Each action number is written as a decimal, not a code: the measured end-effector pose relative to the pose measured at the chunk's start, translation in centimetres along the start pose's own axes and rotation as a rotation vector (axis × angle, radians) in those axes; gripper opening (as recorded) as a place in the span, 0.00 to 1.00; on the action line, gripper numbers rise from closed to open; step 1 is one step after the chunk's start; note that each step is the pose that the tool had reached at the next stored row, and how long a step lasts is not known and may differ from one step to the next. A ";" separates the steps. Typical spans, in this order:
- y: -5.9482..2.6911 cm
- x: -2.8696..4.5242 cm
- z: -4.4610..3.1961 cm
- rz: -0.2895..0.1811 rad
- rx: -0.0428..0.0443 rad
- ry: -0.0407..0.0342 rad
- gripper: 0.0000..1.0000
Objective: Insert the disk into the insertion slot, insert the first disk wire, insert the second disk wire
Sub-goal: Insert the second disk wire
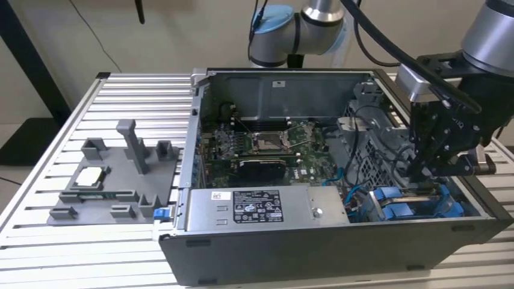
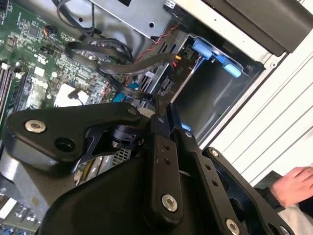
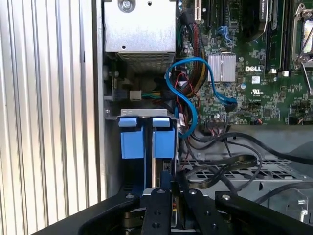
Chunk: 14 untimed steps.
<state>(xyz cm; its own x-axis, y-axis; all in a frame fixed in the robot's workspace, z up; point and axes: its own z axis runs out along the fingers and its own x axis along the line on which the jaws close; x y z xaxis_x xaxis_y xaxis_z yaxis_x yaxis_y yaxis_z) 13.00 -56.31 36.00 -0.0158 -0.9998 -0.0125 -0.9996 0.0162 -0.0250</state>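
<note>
My gripper (image 1: 423,178) hangs over the grey drive cage (image 1: 371,171) at the exterior view's right, inside the open computer case (image 1: 321,253). Its fingers (image 2: 157,142) lie nearly together, most likely with something thin between them. Just below the tips, blue drive frames (image 1: 392,203) sit side by side in the cage. I cannot tell which one is the disk. In the first wrist view the gripper (image 3: 163,182) points at two blue tabs (image 3: 146,137) set in the insertion slot (image 3: 142,115). A loose blue wire (image 3: 188,93) loops beside them, over the motherboard (image 3: 254,58).
The grey labelled power-supply box (image 1: 257,208) fills the case's front. Black cables (image 3: 230,164) cross the perforated cage top. A grey fixture (image 1: 112,174) lies on the slatted table (image 1: 48,241) at the exterior view's left. A person's hand (image 2: 293,185) rests past the case wall.
</note>
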 end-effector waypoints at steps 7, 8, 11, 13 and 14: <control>-0.41 0.09 0.47 0.000 -0.0001 -0.0035 0.16; -0.44 0.09 0.54 0.000 0.0000 -0.0038 0.16; -0.50 0.10 0.73 0.000 -0.0001 -0.0042 0.16; -0.52 0.10 0.86 0.000 -0.0001 -0.0046 0.16; -0.54 0.10 0.91 0.000 -0.0001 -0.0047 0.16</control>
<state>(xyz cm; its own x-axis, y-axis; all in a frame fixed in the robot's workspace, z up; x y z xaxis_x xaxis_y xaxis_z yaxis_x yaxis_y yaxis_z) 13.56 -56.40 35.10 -0.0159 -0.9997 -0.0172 -0.9996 0.0163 -0.0249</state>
